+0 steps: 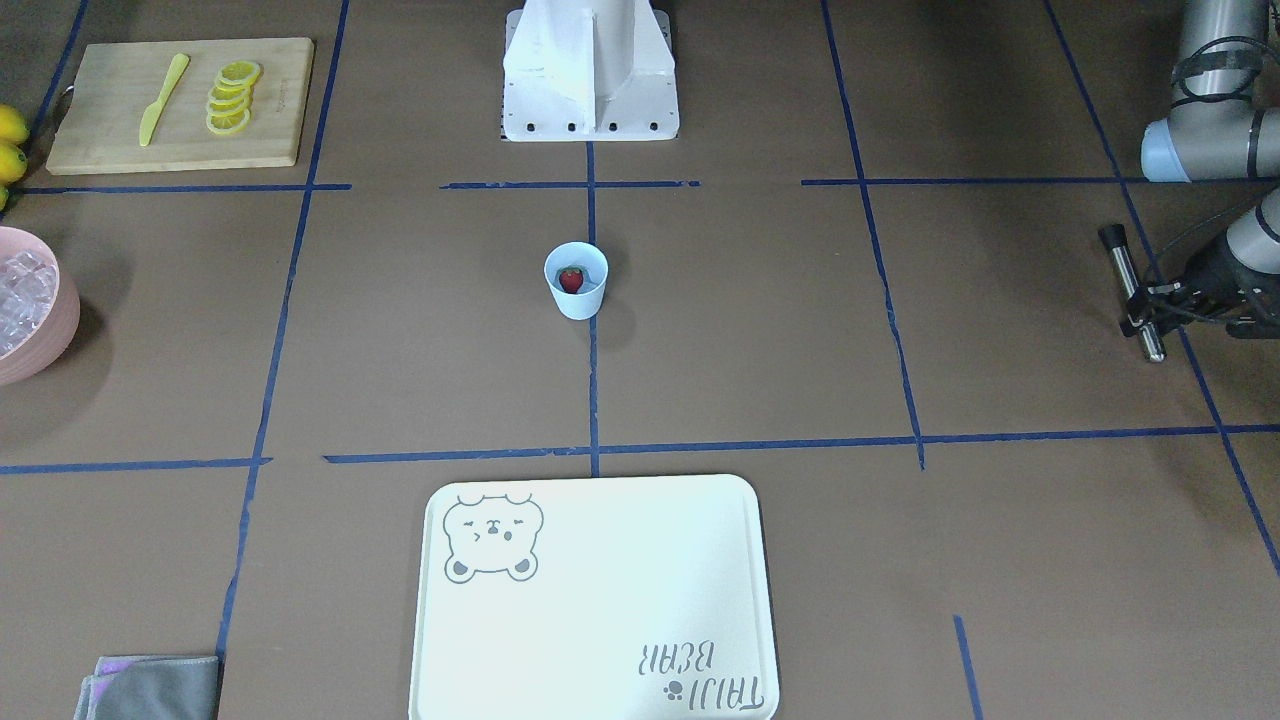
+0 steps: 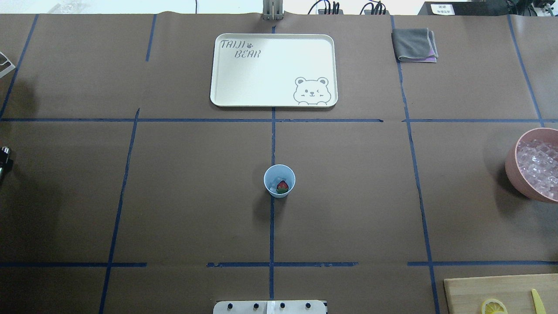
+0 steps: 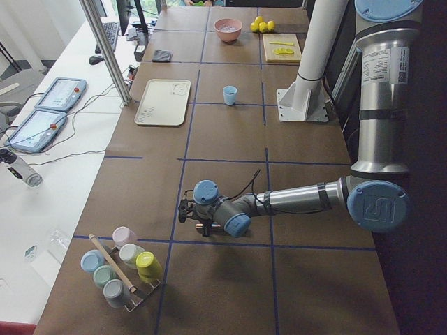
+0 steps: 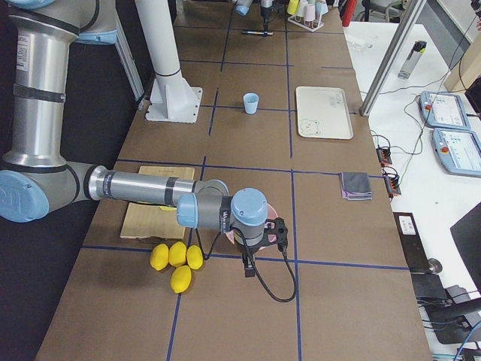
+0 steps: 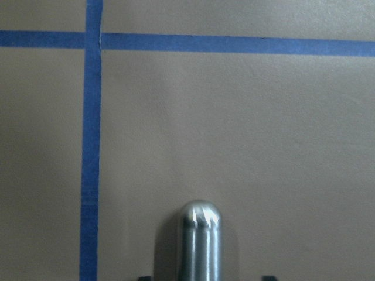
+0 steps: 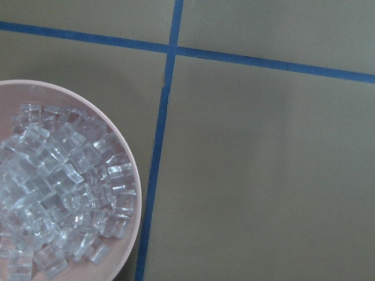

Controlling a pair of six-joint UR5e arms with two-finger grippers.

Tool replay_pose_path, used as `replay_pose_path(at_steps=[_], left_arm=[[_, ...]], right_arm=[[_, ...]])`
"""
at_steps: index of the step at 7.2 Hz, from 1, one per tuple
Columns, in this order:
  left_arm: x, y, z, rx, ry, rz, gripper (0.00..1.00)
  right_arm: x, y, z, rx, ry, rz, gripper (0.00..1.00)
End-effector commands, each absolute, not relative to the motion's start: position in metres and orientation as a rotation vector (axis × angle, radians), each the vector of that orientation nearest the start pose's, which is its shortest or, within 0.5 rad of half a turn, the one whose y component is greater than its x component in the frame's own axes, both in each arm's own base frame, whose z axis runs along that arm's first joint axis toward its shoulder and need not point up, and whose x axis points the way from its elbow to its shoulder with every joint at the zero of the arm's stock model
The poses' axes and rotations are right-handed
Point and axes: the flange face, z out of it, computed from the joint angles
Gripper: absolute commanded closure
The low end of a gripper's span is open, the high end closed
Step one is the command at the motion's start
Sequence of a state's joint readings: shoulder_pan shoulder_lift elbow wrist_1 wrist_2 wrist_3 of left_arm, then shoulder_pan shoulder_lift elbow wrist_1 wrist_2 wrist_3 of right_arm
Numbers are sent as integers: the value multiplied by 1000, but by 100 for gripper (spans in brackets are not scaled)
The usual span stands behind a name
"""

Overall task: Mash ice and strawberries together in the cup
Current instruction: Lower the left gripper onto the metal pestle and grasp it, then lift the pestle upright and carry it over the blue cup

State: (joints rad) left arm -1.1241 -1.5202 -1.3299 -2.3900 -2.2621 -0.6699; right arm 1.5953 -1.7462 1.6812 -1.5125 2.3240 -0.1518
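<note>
The light blue cup [image 1: 576, 282] stands upright at the table's middle, also in the overhead view [image 2: 279, 181]. One red strawberry [image 2: 283, 186] lies in it beside a few ice cubes [image 2: 273, 187]. My left gripper [image 1: 1143, 312] is far off to the side, closing on a steel muddler [image 1: 1122, 265]; its rounded tip [image 5: 200, 234] hangs over bare table. My right gripper [image 4: 252, 254] hovers by the pink bowl [image 6: 132, 193] of ice cubes [image 6: 58, 187]. I cannot tell whether it is open or shut.
A white bear tray [image 1: 595, 600] lies beyond the cup. A cutting board [image 1: 180, 105] holds lemon slices and a yellow knife. A grey cloth [image 2: 414, 44], whole lemons [image 4: 176, 259], a rack of cups [image 3: 122, 269] and the robot base [image 1: 590, 70] are around.
</note>
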Motion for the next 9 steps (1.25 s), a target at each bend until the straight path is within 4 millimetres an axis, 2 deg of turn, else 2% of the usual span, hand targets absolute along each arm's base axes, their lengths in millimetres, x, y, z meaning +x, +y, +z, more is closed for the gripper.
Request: replay_pose_path(at_steps=[1,3,6,7,8,9], left_arm=[[143,-464,710,99,827,-24,100],[148,-470,659,173,872,13,100],[131,-487,564,397,929,97,100],[135,-500,514,568,937,261,97],[140,-508,469,608,990,245,99],[140,-503,456,623,1034,281,100]], right_arm=[[75,-414,680,59,-753,-117,0],[75,-414,679,60,-753,-117,0],[75,-414,679,61,-751,-117,0],[76,-414,679,61,-751,-115,0],[75,-414,680,58,-751,-115,0],[75,-414,679,59,-751,-116,0]])
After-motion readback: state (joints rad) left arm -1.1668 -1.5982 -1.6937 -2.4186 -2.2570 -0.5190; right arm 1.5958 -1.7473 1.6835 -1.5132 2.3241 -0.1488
